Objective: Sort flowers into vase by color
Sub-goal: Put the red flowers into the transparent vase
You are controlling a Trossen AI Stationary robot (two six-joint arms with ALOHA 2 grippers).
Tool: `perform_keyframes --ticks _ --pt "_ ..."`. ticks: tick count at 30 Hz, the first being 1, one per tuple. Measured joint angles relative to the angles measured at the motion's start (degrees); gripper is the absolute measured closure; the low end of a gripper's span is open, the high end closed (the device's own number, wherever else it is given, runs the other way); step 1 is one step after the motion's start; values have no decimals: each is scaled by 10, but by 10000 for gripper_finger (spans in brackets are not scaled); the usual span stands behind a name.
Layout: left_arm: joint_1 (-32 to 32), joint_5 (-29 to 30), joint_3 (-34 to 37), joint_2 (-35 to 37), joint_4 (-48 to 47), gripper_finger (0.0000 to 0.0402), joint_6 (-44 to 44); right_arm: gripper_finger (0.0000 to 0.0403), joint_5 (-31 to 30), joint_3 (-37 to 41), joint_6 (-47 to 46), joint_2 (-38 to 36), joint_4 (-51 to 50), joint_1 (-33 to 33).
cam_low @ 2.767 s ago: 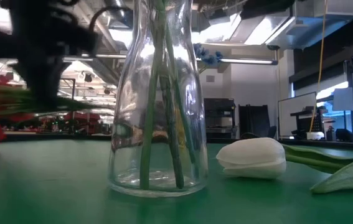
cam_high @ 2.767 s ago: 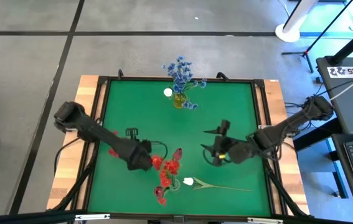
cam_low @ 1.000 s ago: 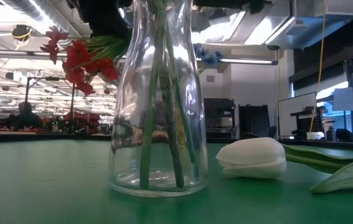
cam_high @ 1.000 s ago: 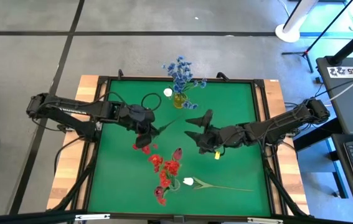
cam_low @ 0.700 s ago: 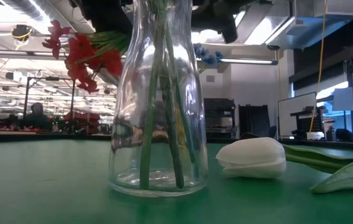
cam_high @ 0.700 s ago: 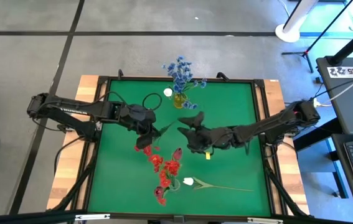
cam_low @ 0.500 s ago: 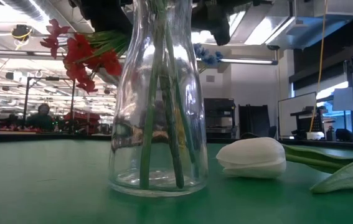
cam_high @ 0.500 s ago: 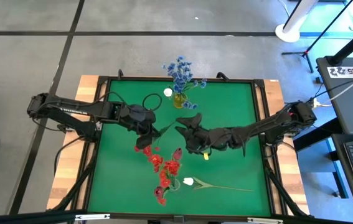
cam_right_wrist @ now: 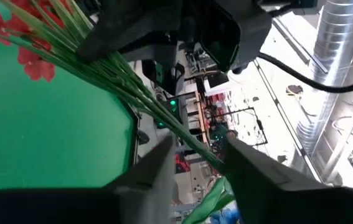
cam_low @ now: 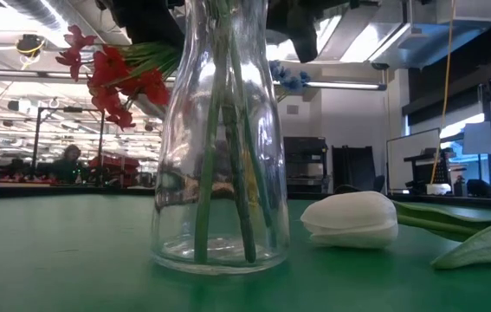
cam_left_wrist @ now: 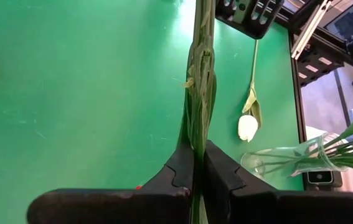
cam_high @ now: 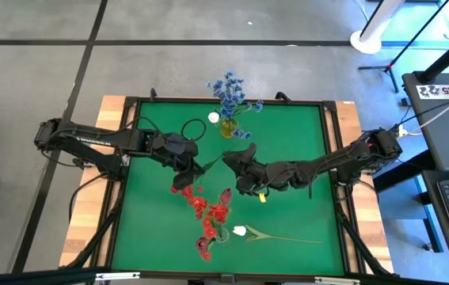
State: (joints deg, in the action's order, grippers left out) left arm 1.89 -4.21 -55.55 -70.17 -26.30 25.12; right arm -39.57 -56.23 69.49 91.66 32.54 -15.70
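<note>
Centrally in the high view, a red flower stem (cam_high: 191,179) is clamped by the closed left gripper (cam_high: 189,168), while its stalk end lies between the parted fingers of the right gripper (cam_high: 237,161). Lower centre, a glass vase (cam_high: 222,232) is flanked by a white tulip (cam_high: 241,231).

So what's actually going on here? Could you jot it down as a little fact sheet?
Left end effector: shut on the red flower stem, held above the table
Right end effector: open, fingers on either side of the same stem's green end
Clear vase: holds red flowers
Yellow vase: holds blue flowers
White tulip: lying on the green mat beside the clear vase
</note>
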Motion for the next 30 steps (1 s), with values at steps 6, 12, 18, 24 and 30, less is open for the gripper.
perform_keyframes --ticks 6,12,18,24,30 --pt "0 0 0 0 0 392 3 378 -23 0 -2 0 0 -1" --pt "5 1 0 0 -1 390 5 388 -33 0 -5 0 0 -1" --pt "11 0 0 0 -5 389 5 383 -11 0 -11 0 -13 -1" --pt "11 0 0 0 -6 389 12 308 -4 0 -15 0 -61 0" --pt "17 0 0 0 -6 388 27 222 -4 0 -11 0 -57 0"
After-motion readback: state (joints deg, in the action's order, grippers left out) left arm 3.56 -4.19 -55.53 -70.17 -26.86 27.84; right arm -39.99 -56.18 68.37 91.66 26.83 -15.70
